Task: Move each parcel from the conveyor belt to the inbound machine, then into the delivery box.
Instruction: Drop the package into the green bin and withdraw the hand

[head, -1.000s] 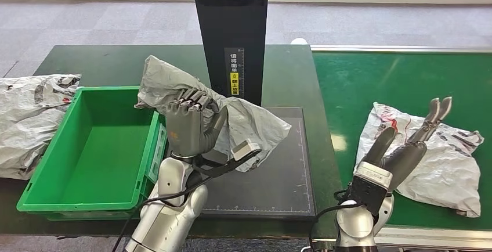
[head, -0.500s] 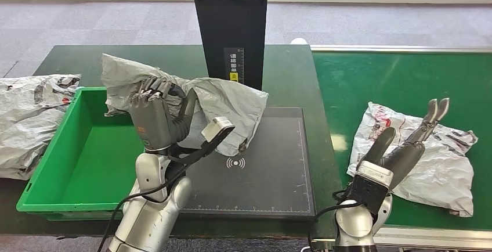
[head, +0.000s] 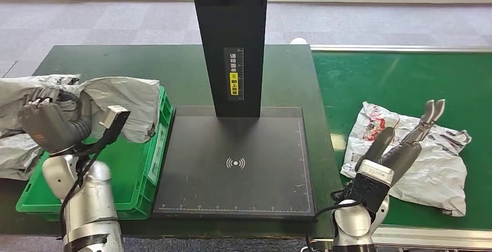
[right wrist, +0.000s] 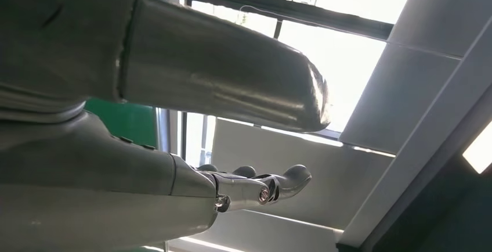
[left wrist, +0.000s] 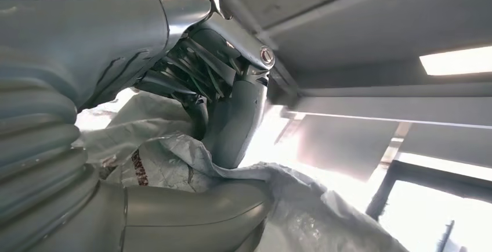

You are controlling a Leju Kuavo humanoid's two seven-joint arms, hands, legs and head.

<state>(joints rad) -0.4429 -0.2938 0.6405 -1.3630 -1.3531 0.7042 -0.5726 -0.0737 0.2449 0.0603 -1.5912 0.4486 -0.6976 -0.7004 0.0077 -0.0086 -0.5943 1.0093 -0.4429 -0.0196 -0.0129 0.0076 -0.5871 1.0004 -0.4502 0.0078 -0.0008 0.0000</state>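
My left hand (head: 49,125) grips a crumpled grey parcel (head: 125,110) and holds it above the green delivery box (head: 152,158) at the left. The left wrist view has the same hand (left wrist: 226,107) with its fingers curled into the grey wrapper (left wrist: 301,205). A second grey-and-white parcel (head: 441,159) lies on the green conveyor belt (head: 400,78) at the right. My right hand (head: 406,144) hovers open over its near-left part, fingers stretched forward, and appears with straight fingers (right wrist: 255,188) in the right wrist view. The black inbound machine's pad (head: 238,162) is bare.
The machine's black post (head: 231,37) rises behind the pad. Another crumpled grey parcel (head: 17,147) lies on the dark table (head: 116,60) to the left of the box. Grey floor and a window sill run along the back.
My left hand has carried the grey parcel leftward off the machine pad to above the green box. The right hand has barely moved; the belt parcel sits slightly further left.
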